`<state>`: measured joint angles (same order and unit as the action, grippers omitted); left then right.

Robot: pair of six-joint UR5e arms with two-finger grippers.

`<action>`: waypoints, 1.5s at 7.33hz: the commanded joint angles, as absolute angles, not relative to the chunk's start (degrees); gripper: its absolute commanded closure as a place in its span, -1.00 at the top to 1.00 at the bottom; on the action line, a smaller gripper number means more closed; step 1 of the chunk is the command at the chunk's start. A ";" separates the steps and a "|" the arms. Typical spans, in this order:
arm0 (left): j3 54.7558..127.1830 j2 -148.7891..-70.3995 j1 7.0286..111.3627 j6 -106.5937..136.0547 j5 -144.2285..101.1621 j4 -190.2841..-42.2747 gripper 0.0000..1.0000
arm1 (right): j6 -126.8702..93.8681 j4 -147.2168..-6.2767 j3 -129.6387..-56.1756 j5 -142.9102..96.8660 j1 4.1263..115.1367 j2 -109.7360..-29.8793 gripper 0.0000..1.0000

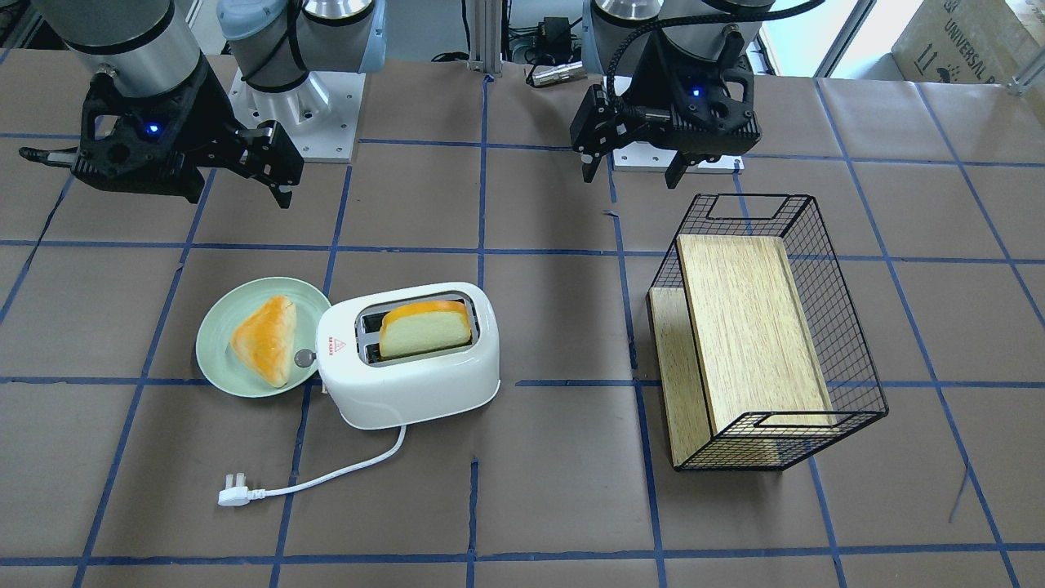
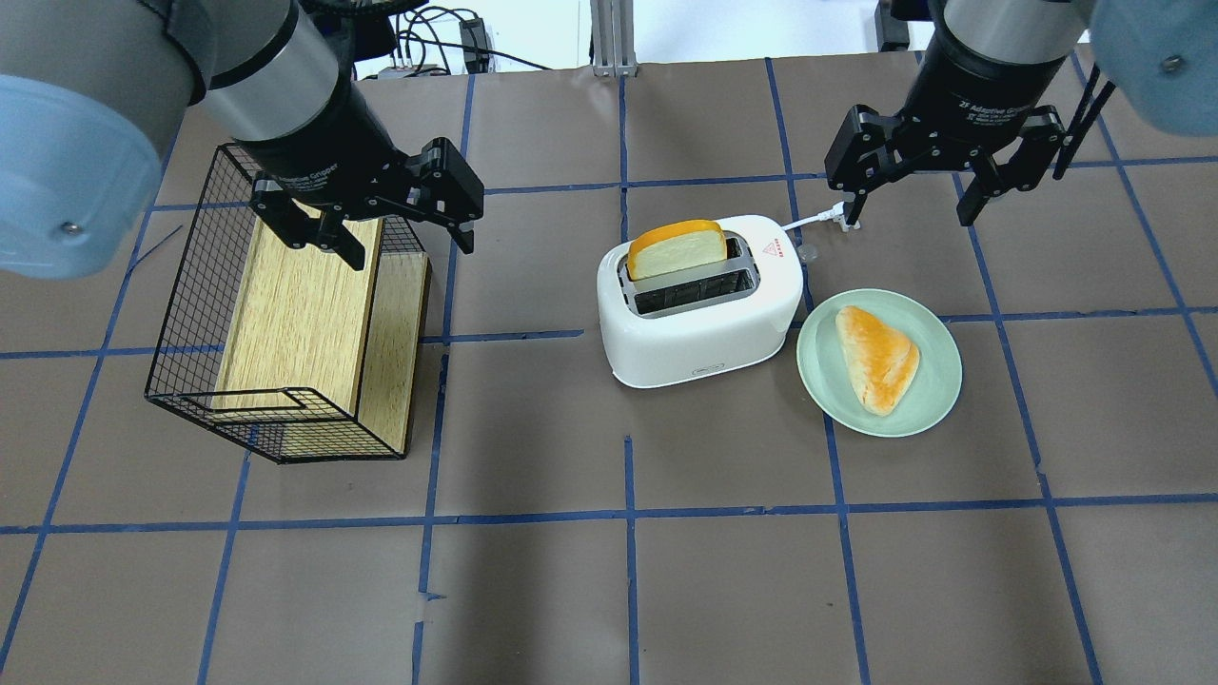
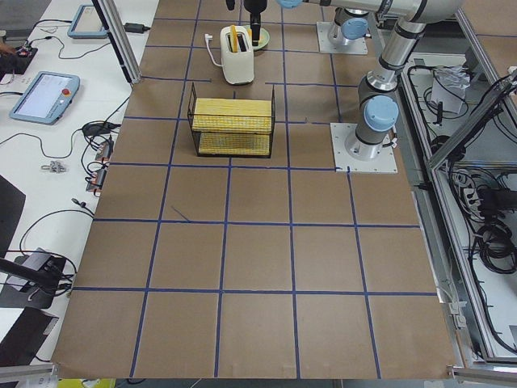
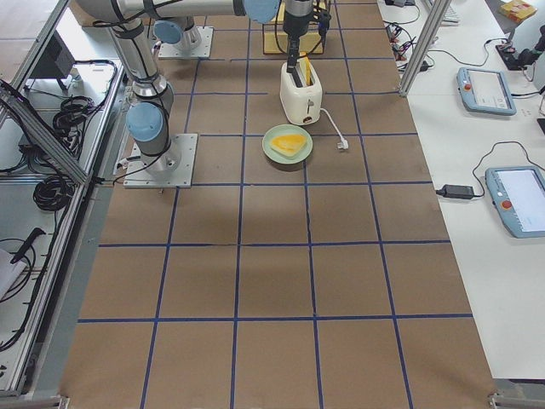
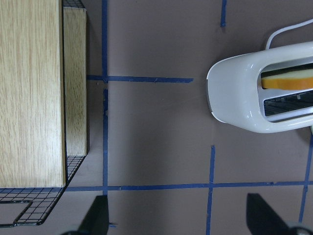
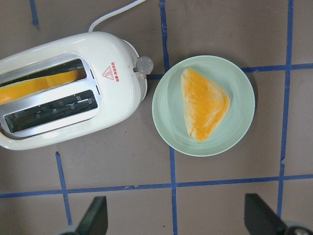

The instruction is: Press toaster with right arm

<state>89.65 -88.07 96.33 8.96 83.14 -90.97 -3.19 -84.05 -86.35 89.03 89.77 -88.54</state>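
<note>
The white toaster (image 1: 408, 388) stands mid-table, and it also shows in the overhead view (image 2: 699, 333) and the right wrist view (image 6: 63, 132). A bread slice (image 1: 424, 331) stands up out of one slot. The grey knob (image 6: 144, 63) sits on the end facing the plate. My right gripper (image 2: 909, 214) is open and empty. It hangs above the table behind the plate, apart from the toaster, and also shows in the front view (image 1: 155, 184). My left gripper (image 2: 411, 249) is open and empty, hanging near the basket.
A pale green plate (image 2: 937, 404) with a triangular bread piece (image 2: 877, 357) lies right beside the toaster's knob end. A black wire basket (image 2: 190, 314) holding a wooden board lies on its side to the left. The toaster's cord and plug (image 1: 233, 492) lie on the far side.
</note>
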 commanded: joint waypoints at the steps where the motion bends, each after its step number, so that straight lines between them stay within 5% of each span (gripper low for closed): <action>1: 89.65 -88.07 96.33 8.96 83.14 -90.97 1.00 | -3.25 -84.28 -86.31 88.86 89.82 -88.33 1.00; 9: 89.65 -88.07 96.33 8.96 83.14 -90.97 1.00 | -2.02 -86.13 -87.01 89.21 89.82 -88.33 1.00; 10: 89.65 -88.07 96.33 8.96 83.14 -90.97 1.00 | 0.24 -86.39 -87.10 88.60 89.82 -88.16 0.87; 11: 89.65 -88.07 96.33 8.96 83.14 -90.97 1.00 | 8.27 -86.57 -87.10 88.33 90.00 -88.33 0.13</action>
<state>89.65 -88.07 96.33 8.96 83.14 -90.97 1.40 -86.26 -87.04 88.74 89.88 -88.25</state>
